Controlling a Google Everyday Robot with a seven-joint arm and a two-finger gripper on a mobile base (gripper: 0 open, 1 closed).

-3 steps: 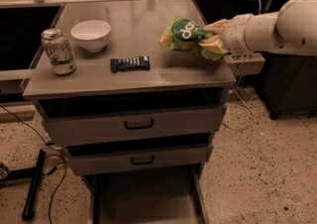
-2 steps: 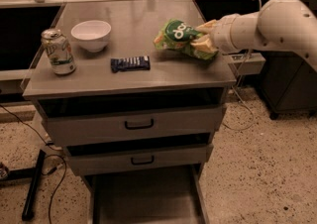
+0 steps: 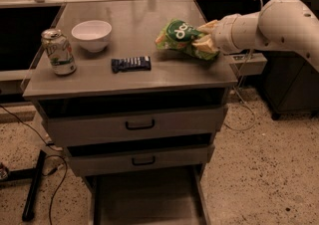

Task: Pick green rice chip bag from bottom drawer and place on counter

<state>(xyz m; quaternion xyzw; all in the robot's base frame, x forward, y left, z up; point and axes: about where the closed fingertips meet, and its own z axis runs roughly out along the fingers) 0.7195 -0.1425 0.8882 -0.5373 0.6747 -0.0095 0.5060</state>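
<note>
- Four items across the counter [image 3: 149, 12]: far left a soda can [image 3: 59, 52], next a white bowl [image 3: 91, 35], then a dark blue bar [image 3: 131, 63] lying flat near the front edge.
- Lower down, the bottom drawer [image 3: 144, 201], pulled out beneath two upper drawers.
- Further right, the green rice chip bag [image 3: 177, 35], tilted over the counter's right part; cannot tell whether touching the surface or just above it.
- Probably light, soft and crinkly, slippery film around fragile chips; best pinched gently at an end seam.
- Far right, the gripper [image 3: 205, 40], opening at the bag's right end.
</note>
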